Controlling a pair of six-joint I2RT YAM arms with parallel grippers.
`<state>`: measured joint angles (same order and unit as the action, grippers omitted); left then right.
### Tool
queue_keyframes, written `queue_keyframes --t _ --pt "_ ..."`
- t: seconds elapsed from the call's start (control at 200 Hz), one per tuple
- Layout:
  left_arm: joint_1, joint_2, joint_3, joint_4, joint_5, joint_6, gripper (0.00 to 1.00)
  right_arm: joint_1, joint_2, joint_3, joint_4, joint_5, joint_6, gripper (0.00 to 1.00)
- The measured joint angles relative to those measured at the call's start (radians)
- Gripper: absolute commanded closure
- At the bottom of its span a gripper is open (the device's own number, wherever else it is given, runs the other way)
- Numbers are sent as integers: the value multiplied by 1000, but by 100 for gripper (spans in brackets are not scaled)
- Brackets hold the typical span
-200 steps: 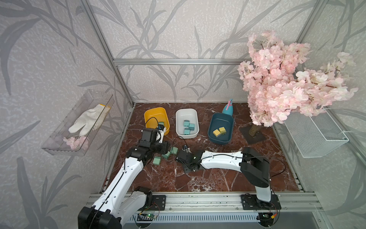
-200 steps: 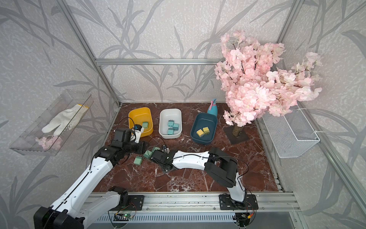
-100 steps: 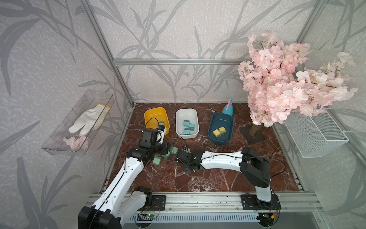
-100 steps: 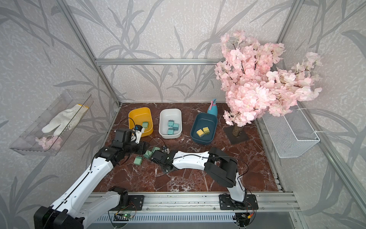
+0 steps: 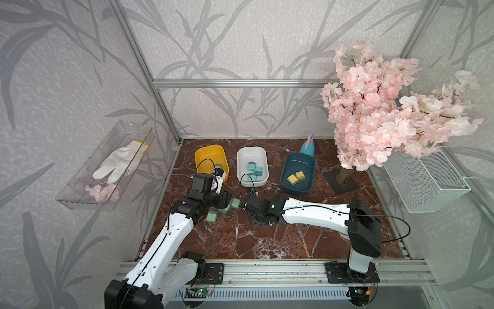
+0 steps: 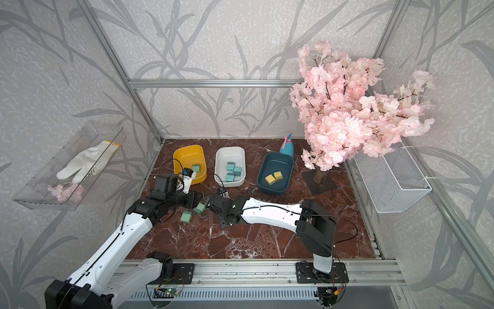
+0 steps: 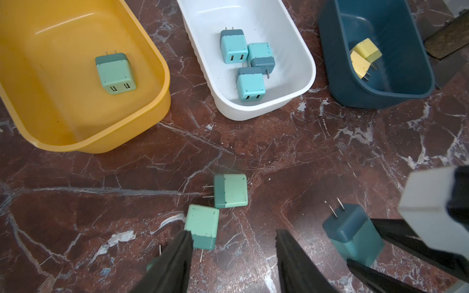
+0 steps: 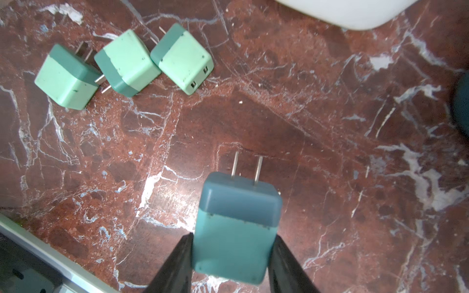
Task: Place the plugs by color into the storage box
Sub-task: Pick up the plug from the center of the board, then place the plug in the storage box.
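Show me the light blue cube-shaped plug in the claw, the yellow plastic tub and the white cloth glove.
light blue cube-shaped plug (image 8: 236, 236): right wrist view, on its pale body.
yellow plastic tub (image 5: 205, 155): in a top view, on its bare floor.
white cloth glove (image 5: 117, 162): in a top view, on its palm.

In both top views the light blue plug (image 8: 238, 223) clamped in the right gripper (image 8: 232, 237) is hidden beneath the wrist. In the left wrist view, one green plug (image 7: 151, 266) is mostly covered by a left gripper (image 7: 233, 233) finger (image 7: 175, 261), and the yellow plugs (image 7: 365, 57) partly by the dark blue box (image 7: 375, 92) wall.
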<state>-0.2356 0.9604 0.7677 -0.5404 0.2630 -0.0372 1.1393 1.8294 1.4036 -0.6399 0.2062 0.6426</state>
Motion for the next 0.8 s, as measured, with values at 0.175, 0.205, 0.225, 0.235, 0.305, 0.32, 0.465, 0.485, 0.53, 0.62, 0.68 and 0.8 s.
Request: queue_keyframes --t 0.175,0.205,0.225,0.235,0.305,0.32,0.465,0.485,0.53,0.62,0.68,0.8 --pt "-6 -12 -7 17 30 0 43 -99 5 132 -66 -33 -82 58" --pt "-7 -12 -7 19 35 0 43 -118 11 165 -74 -35 -96 58" --pt "-7 -12 -7 20 38 0 43 -130 16 184 -77 -37 -105 58" --pt "-8 -12 -7 21 39 0 43 -137 19 196 -79 -37 -111 58" --pt "-8 -12 -7 25 47 0 43 -178 51 278 -92 -43 -142 58" --pt "-8 -12 -7 26 47 0 42 -186 60 293 -92 -44 -148 58" --pt "-11 -12 -7 34 54 0 42 -246 164 426 -91 -49 -205 58" --pt "-13 -12 -7 34 55 0 42 -252 183 444 -92 -51 -214 58" --pt "-18 -11 -7 36 56 0 42 -259 224 488 -95 -50 -229 58" --pt "-25 -10 -7 37 57 0 42 -264 316 590 -100 -56 -261 58" --pt "-26 -8 -7 38 57 0 42 -264 378 665 -107 -59 -281 58" --pt "-28 -4 -7 38 55 0 41 -266 480 782 -111 -59 -313 58"
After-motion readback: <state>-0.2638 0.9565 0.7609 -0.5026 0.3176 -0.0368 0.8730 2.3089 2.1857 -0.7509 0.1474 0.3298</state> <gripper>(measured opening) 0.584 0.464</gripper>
